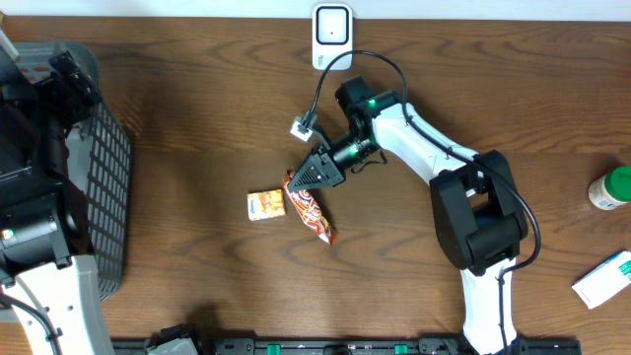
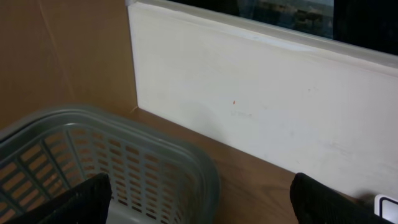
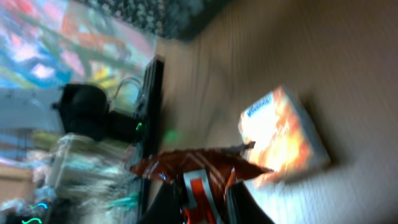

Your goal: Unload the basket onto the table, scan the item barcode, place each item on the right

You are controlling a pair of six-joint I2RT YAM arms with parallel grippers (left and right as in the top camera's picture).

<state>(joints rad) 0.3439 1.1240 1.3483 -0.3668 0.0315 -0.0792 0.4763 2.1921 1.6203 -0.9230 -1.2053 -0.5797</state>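
centrally on the brown table point(image 1: 197, 118), the snack packet point(image 1: 310, 205) is seen with its upper end clamped between the fingers of the right gripper point(image 1: 317, 174), whose jaws are drawn tight on the crinkled orange and red wrapper. the rest of the packet is stretched away from the gripper toward the near edge of the table; whether it is lifted off the wood or rests on it cannot be told. just beside it, on its left in the overhead view, a small orange box point(image 1: 265, 204) is laid flat, and whether the two touch cannot be made out. the white scanner point(image 1: 332, 35) is stood at the far edge of the table, well apart from the packet, and the right gripper's own camera is seen between the two. in the right wrist view, much blurred, the packet point(image 3: 205, 168) is shown pinched between the dark fingers point(image 3: 163, 202), with the box point(image 3: 283, 134) just beyond it. the left gripper point(image 2: 199, 205) is held released, its jaws spread wide, above the rim of the grey basket point(image 2: 186, 155) and in front of a white board point(image 2: 261, 106). in the overhead view the basket point(image 1: 104, 187) is placed at the left side of the table. a green bottle point(image 1: 611, 187) and a white and green carton point(image 1: 603, 280) are set at the right edge, far from the packet
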